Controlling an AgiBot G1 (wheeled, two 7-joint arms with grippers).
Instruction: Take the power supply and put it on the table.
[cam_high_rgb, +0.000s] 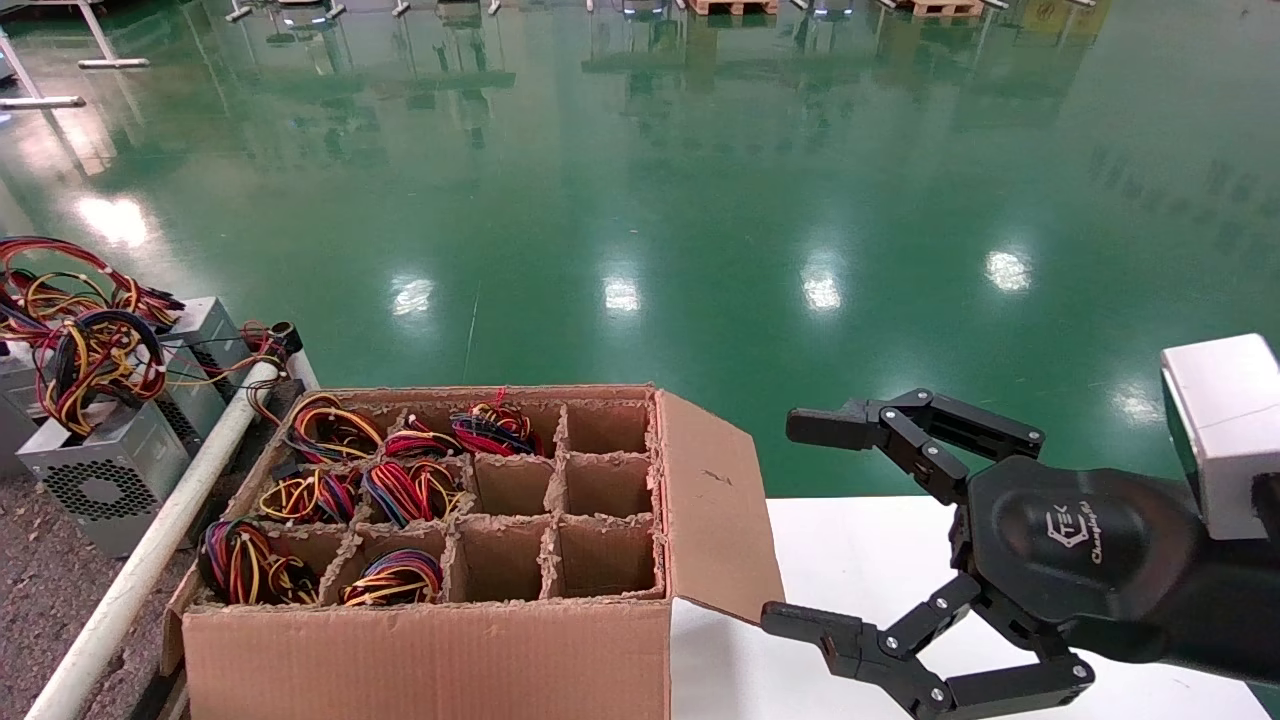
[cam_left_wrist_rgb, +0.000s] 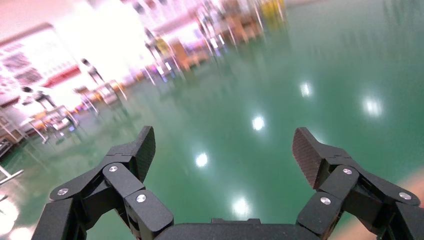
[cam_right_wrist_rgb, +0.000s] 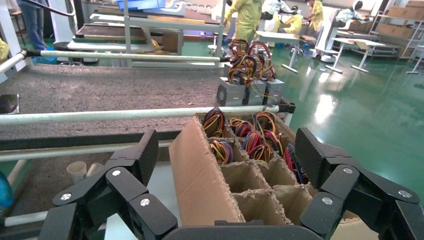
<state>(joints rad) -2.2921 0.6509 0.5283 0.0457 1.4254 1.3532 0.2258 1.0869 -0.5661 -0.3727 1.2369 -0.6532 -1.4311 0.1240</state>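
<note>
Several grey sheet-metal power supplies (cam_high_rgb: 100, 470) stood at about nine o'clock in the head view, upright on the dark speckled table (cam_high_rgb: 40, 590), just beyond its white tube rail. The nearest box showed a perforated round fan grille facing forward. Tangled red, yellow and black wires rose from their tops. In the right wrist view the same boxes (cam_right_wrist_rgb: 245, 90) stood together near the table's (cam_right_wrist_rgb: 100, 92) far end.

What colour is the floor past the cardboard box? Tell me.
Glossy green floor, dotted with light reflections, beyond the brown cardboard box. It shows best in the head view.
</note>
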